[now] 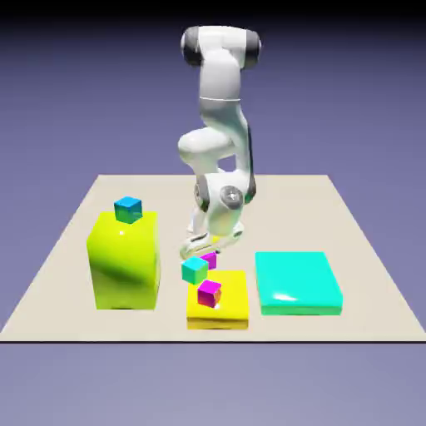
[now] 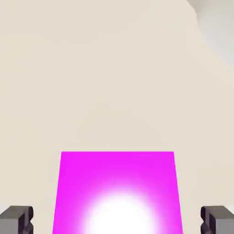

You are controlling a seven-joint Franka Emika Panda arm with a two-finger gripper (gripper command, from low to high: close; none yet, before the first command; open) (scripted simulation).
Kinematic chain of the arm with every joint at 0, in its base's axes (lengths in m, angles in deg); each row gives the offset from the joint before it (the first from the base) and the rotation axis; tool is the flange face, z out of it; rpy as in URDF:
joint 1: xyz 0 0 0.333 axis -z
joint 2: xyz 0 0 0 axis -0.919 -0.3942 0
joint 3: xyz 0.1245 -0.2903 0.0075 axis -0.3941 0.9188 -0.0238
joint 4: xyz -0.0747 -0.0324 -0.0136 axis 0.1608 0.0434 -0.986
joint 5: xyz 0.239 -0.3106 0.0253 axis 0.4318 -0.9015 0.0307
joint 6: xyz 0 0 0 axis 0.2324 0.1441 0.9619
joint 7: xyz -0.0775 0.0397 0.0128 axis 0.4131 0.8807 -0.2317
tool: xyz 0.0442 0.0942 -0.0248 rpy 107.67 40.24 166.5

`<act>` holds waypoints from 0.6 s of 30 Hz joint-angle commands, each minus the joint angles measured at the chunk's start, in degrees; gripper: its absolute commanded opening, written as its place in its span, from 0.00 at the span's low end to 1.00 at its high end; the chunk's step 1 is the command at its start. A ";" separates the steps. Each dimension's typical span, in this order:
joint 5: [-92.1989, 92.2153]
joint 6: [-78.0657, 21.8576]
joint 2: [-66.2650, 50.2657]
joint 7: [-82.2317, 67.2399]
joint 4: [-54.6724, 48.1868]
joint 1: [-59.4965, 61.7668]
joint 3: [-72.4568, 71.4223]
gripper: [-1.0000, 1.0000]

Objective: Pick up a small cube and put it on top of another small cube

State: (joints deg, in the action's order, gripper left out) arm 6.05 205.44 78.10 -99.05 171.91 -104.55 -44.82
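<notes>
As seen in the exterior view, the white two-finger gripper [image 1: 213, 248] is above the small magenta cube with purple-shaded sides [image 1: 209, 261], near the cyan cube [image 1: 195, 270]. In the hand view, the fingers stand fully apart, gripping nothing; the magenta top lies between them.

Blue-violet backdrop [image 1: 349, 100] — darkening to black above.

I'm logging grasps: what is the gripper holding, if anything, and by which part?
Nothing: the magenta cube lies between the open fingertips, with gaps both sides.
</notes>
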 commanded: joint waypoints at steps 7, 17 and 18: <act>-5.30 -10.66 10.37 3.76 -0.91 -4.24 5.20 0.00; -7.24 -23.56 21.51 17.00 -6.48 -4.87 7.34 0.00; -6.28 -24.64 22.09 19.49 -7.72 -3.68 7.00 0.00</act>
State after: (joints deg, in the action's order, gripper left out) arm -0.44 180.80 100.19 -79.44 164.19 -108.23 -37.82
